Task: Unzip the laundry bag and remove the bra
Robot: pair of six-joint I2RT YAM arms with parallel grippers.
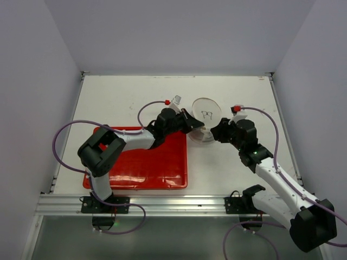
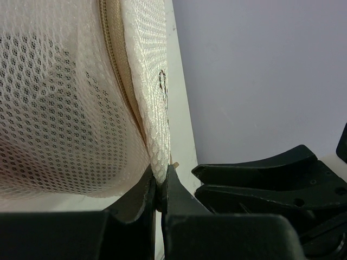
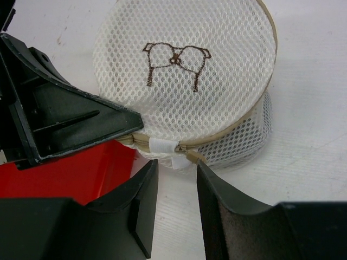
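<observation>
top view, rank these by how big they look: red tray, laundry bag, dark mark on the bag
Largest to smallest:
1. red tray
2. laundry bag
3. dark mark, by far the smallest

The left tool (image 2: 161, 181) pinches a fold of the laundry bag (image 2: 59, 108) tight between its fingers. A tan zipper (image 2: 116, 59) runs down the whitish mesh, with a dark mark (image 2: 162, 84) just beside it. The right tool (image 2: 260, 184) sits low at right, near a strip of white surface (image 2: 181, 124).
</observation>
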